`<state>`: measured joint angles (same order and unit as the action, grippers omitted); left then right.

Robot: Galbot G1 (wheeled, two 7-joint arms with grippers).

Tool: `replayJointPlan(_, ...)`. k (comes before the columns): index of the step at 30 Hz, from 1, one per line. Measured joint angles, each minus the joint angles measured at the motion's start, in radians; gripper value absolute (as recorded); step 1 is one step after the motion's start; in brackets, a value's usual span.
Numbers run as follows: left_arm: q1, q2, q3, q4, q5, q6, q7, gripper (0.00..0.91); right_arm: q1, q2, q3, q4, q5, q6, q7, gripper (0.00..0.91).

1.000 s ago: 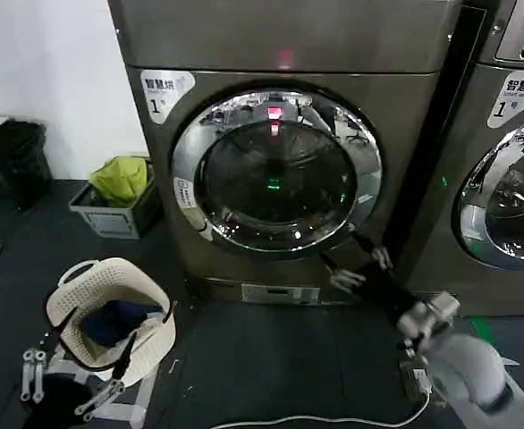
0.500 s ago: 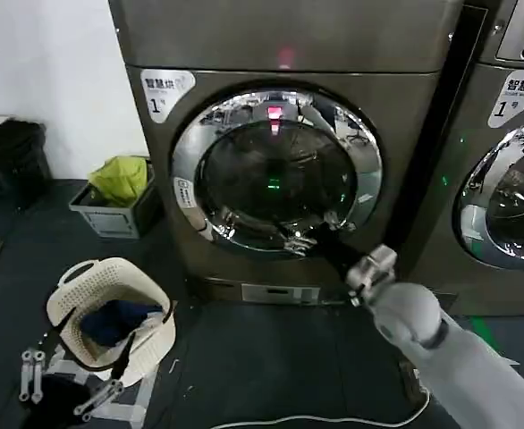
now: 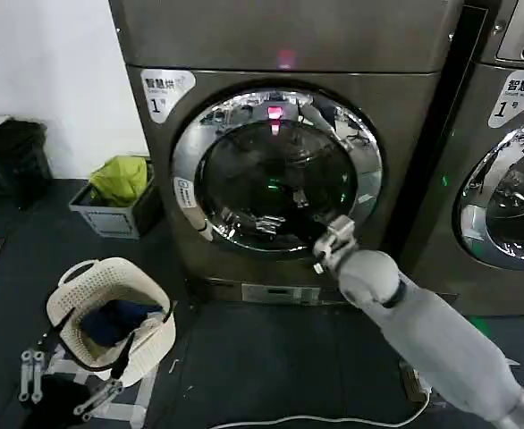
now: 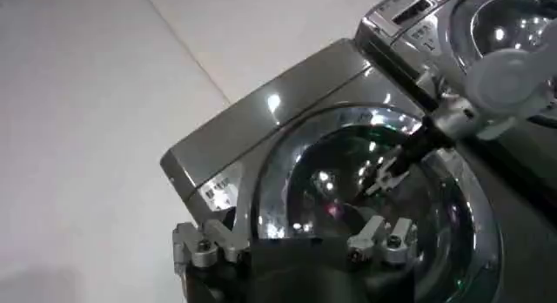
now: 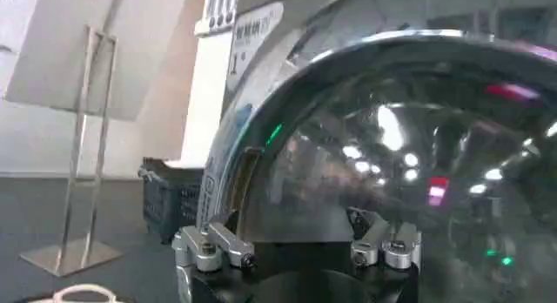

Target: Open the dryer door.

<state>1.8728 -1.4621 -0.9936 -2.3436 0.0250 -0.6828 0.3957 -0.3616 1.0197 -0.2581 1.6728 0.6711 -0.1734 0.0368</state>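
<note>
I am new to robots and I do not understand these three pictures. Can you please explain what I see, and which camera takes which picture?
A two-armed robot stands before a laundry machine, the dryer, bronze-grey with a label marked "1". Its round dryer door, a chrome rim around dark glass, looks shut.

The head view looks down from the robot's head. The grey arm reaching in from the lower right is the robot's right arm; its right gripper, the grasping part, is at the lower right of the door's rim. The left gripper waits low near the floor.

The other two pictures come from cameras on the wrists. The right wrist view sits very close to the chrome rim. The left wrist view looks up at the dryer from below and also shows the right arm.

On the floor stand a white laundry basket and a grey crate. Nothing is held yet.
</note>
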Motion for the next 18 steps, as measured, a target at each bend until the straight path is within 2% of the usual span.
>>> replayJointPlan(18,-0.002,-0.003,0.002,0.005,0.005,0.000,0.000,0.907,0.066,0.106,-0.073,-0.087,-0.029,-0.038,0.056,0.907)
